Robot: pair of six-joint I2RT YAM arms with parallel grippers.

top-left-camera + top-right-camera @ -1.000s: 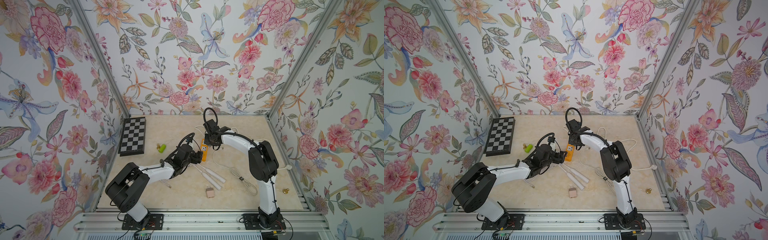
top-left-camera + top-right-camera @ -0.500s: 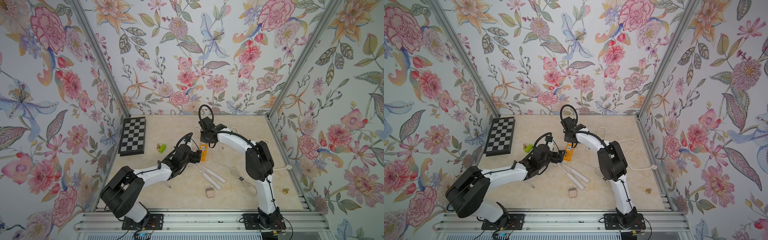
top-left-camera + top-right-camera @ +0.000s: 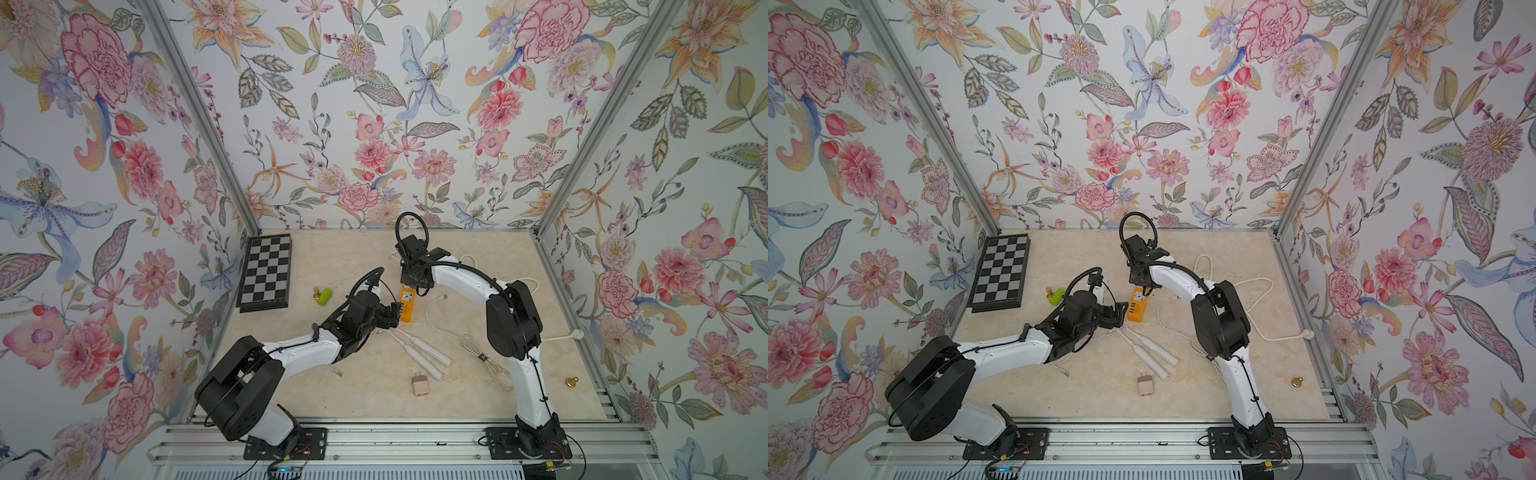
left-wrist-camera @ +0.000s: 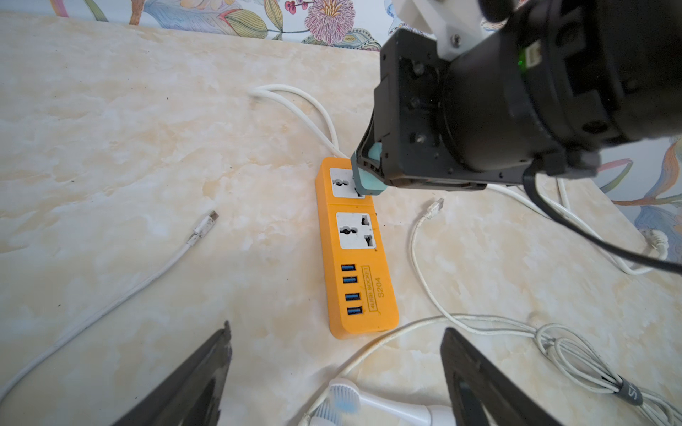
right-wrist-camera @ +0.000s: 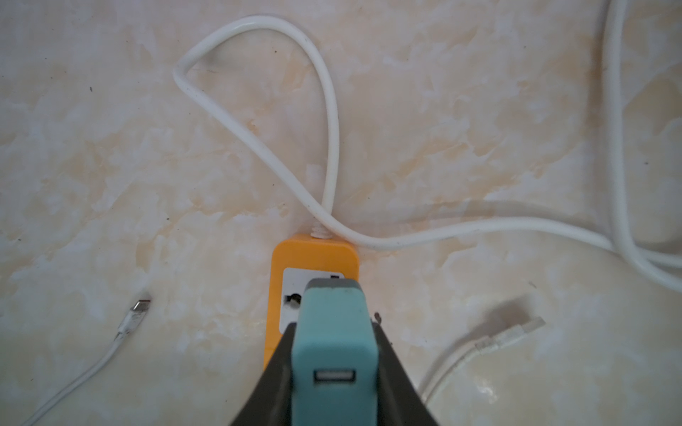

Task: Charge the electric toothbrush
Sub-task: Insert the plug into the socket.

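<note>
Floral wallpaper closes in a beige marbled table (image 3: 374,399) on three sides. In both top views an orange power strip (image 3: 406,306) lies near the middle. Two white electric toothbrushes (image 3: 430,352) lie flat side by side just in front of it, heads toward the strip. A pink plug adapter (image 3: 420,384) sits nearer the front edge. A chessboard (image 3: 266,272) lies by the left wall, and loose white cables (image 3: 486,357) spread over the right part. The right gripper (image 3: 413,284) points down over the strip's far end. The left gripper (image 3: 394,313) reaches in low at its near end, beside the brush heads.

In the left wrist view, the left gripper's two dark fingers (image 4: 199,376) stand wide apart with nothing between them, either side of the strip's USB end. The toothbrush heads (image 4: 343,400) lie just under them. The right gripper clamps a teal USB charger (image 4: 369,177) whose lower end meets the far socket; whether its pins are seated cannot be told. A USB plug (image 4: 433,207) on a thin cable lies free just beside the strip.

In the right wrist view, the teal USB charger (image 5: 334,332) fills the gap between the right gripper's jaws, its empty port facing the camera, over the strip's last socket. A thick white power cord (image 5: 332,129) loops away from that end.
</note>
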